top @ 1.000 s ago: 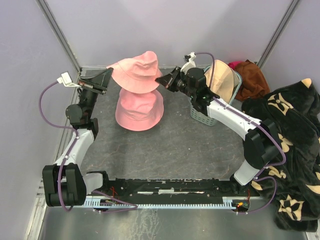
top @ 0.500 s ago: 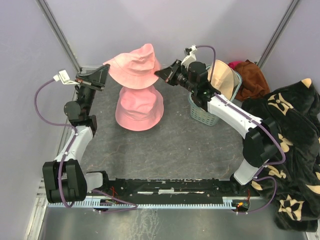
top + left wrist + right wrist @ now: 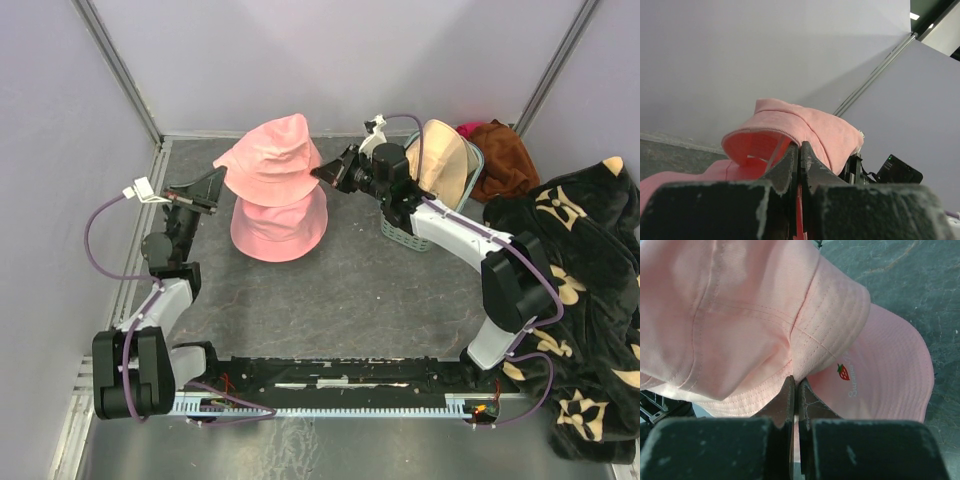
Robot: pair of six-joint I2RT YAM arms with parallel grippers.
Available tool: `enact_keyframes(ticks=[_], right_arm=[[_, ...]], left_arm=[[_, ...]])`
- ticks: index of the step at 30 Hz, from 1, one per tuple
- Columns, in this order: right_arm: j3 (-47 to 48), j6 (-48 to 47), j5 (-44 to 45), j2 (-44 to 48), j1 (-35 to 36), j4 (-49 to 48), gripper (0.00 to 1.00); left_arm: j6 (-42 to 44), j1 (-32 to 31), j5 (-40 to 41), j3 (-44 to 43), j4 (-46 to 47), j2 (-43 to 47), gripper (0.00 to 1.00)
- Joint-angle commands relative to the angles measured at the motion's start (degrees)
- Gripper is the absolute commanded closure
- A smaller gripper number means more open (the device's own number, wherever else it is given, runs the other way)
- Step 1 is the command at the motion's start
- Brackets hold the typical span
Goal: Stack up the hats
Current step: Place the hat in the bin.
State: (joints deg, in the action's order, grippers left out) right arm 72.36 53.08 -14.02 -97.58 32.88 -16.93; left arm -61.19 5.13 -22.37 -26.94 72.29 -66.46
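A pink hat hangs just above a second pink hat that lies on the table. My left gripper is shut on the upper hat's left brim, and my right gripper is shut on its right brim. The left wrist view shows the brim pinched at the gripper, with the upper hat open underneath and the lower hat below. In the right wrist view the gripper grips the upper hat over the strawberry-printed lower hat. A beige hat sits in the teal basket.
A rust-brown cloth lies behind the basket at the back right. A black blanket with beige floral pattern covers the right side. Grey walls close in the left, back and right.
Both grippers have brought the upper pink hat down toward the hat on the table. The left arm has dropped lower and moved nearer; the right gripper has shifted slightly.
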Motion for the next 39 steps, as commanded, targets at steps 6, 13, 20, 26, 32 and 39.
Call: enact_keyframes(ticks=[6, 13, 20, 26, 32, 39], right_arm=[[-2.3, -1.3, -1.7, 4.2, 0.1, -2.2, 0.99], [-2.6, -2.5, -1.6, 6.5, 0.2, 1.4, 0.99], [-4.5, -3.7, -1.8, 6.4, 0.8, 2.4, 0.99], [-5.9, -5.1, -1.7, 6.4, 1.2, 3.0, 0.99], [-5.1, -7.9, -1.1, 6.5, 2.1, 6.0, 0.99], [-4.9, -10.1, -0.4, 5.9, 3.1, 8.7, 0.99]], left_arm=[[0.0, 0.3, 5.1, 5.9, -4.9, 8.5, 0.97], [-2.8, 0.3, 7.0, 8.6, -14.8, 13.6, 0.97], [-4.6, 0.3, 8.0, 10.0, -23.1, 16.6, 0.97], [-4.1, 0.3, 8.7, 11.0, -27.5, 17.6, 0.97], [-3.1, 0.3, 10.0, 11.0, -33.5, 19.5, 0.97], [-2.0, 0.3, 12.1, 10.4, -41.5, 21.2, 0.97]])
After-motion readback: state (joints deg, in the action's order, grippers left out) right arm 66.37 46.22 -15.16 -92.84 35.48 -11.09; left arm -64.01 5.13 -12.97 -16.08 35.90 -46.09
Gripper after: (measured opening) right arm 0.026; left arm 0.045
